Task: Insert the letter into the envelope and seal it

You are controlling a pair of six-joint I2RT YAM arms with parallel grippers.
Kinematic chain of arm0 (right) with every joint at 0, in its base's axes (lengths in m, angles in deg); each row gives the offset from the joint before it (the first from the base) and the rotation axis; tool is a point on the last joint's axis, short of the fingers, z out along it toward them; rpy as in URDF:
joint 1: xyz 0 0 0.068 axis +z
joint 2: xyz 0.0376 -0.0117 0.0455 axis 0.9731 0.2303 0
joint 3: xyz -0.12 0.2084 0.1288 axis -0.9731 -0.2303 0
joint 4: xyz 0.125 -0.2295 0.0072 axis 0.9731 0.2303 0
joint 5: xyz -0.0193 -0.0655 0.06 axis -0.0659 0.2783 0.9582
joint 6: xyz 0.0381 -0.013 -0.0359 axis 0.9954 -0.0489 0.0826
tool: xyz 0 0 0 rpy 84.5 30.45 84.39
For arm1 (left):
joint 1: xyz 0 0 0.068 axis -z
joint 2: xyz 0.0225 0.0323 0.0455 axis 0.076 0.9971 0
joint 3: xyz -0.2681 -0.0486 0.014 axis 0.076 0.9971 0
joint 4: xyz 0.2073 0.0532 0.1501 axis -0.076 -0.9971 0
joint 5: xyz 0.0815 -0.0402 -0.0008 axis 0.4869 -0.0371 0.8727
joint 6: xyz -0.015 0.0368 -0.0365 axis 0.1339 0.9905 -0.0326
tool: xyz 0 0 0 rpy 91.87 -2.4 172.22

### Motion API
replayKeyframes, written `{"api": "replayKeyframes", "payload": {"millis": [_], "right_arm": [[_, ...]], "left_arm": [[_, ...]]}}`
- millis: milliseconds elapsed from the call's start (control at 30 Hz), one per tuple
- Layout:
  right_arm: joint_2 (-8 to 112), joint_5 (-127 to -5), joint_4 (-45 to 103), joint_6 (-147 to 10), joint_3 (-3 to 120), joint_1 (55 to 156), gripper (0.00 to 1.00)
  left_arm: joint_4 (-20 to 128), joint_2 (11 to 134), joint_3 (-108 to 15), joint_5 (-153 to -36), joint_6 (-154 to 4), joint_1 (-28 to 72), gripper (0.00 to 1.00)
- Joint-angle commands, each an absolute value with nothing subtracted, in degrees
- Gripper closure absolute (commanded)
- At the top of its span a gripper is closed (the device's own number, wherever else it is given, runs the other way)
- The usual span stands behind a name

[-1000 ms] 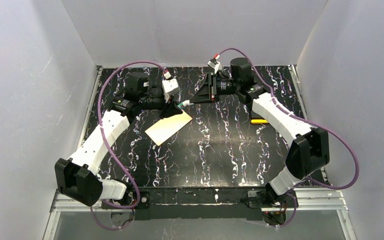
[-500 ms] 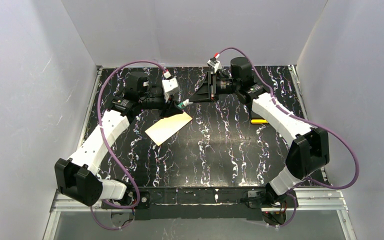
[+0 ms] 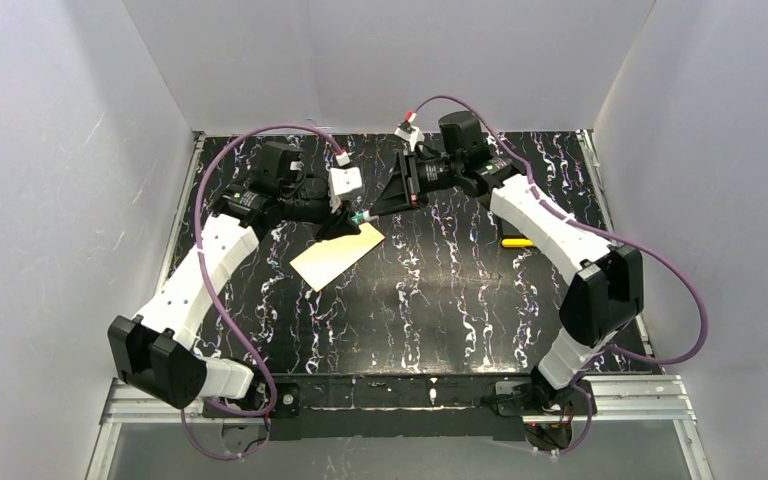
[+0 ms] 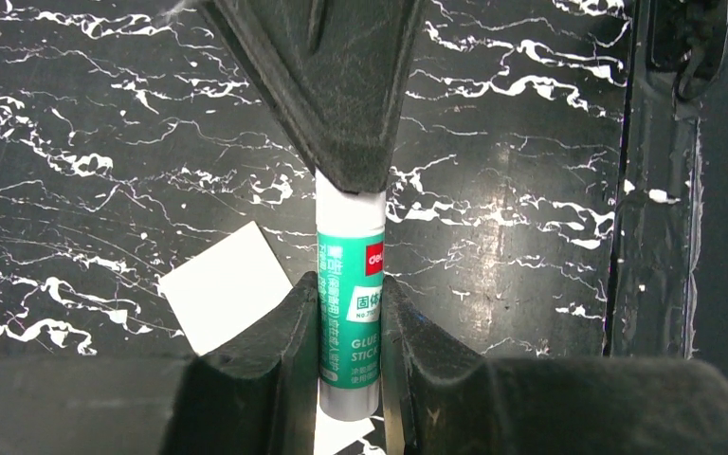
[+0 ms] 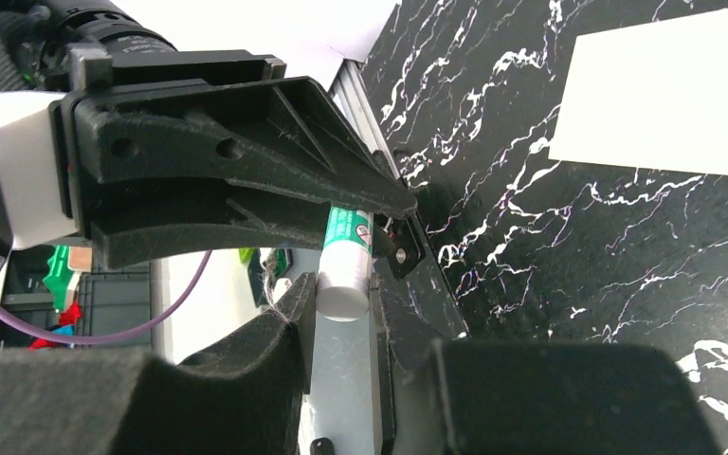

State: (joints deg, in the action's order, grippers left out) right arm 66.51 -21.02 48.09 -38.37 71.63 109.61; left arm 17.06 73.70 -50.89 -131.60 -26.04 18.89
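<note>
The 2 arms reach in toward each other over the far middle of the black marbled table [image 3: 440,300], and their grippers meet tip to tip on 1 glue stick [image 4: 350,318].

The left gripper [image 4: 349,284] pinches the green-labelled body of the stick between its 2 fingers, which press against both sides of the label. The right gripper [image 5: 341,299] comes from the opposite side and takes the other, white end. In the right wrist view that end sits between its fingers, with the left finger against it. The contact on the other side is harder to see, but it looks like a grip and not a loose fit. Neither pair of jaws is spread beyond the width of the stick. The stick spans the short gap between the 2 grippers, clear of the table, and runs roughly along the line from one wrist to the other.

The envelope [image 3: 338,256] lies flat on the table just beside and a little nearer than the meeting point. It is a tan oblong set at a slant, with its far end almost under the left gripper. Nothing touches it. From above I cannot tell whether its flap is up or folded down. One pale corner of it shows to the left of the stick in the left wrist view.

A small yellow object [image 3: 518,241] lies on the table by the right forearm, well apart from the envelope.
</note>
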Motion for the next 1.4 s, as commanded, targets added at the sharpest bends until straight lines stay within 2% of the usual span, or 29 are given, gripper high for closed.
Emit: {"api": "replayKeyframes", "payload": {"millis": [0, 133, 300, 533, 667, 1067, 1367], "right_arm": [[68.82, -20.53, 54.87, -42.17, 74.80, 112.21, 0.99], [70.48, -20.95, 58.01, -43.58, 75.37, 113.25, 0.99], [70.76, -20.34, 56.01, -42.55, 72.51, 114.09, 0.99], [72.67, -19.08, 56.93, -44.12, 71.46, 117.24, 0.99], [73.03, -19.71, 57.14, -44.53, 71.45, 117.81, 0.99], [73.52, -21.43, 58.49, -46.95, 69.43, 118.81, 0.99], [72.98, -21.92, 51.14, -41.81, 66.24, 117.75, 0.99]], "left_arm": [[18.07, 73.59, -53.94, -133.22, -22.89, 20.39, 1.00], [22.42, 72.96, -53.08, -132.26, -24.48, 21.04, 1.00], [38.75, 70.88, -48.61, -129.69, -33.91, 22.16, 1.00], [49.64, 73.07, -48.23, -128.40, -35.65, 24.50, 1.00], [48.66, 75.68, -54.29, -129.65, -33.53, 26.10, 1.00], [53.16, 80.47, -62.59, -130.23, -28.86, 27.75, 1.00], [52.50, 81.69, -62.20, -134.75, -29.46, 31.00, 1.00]]}}
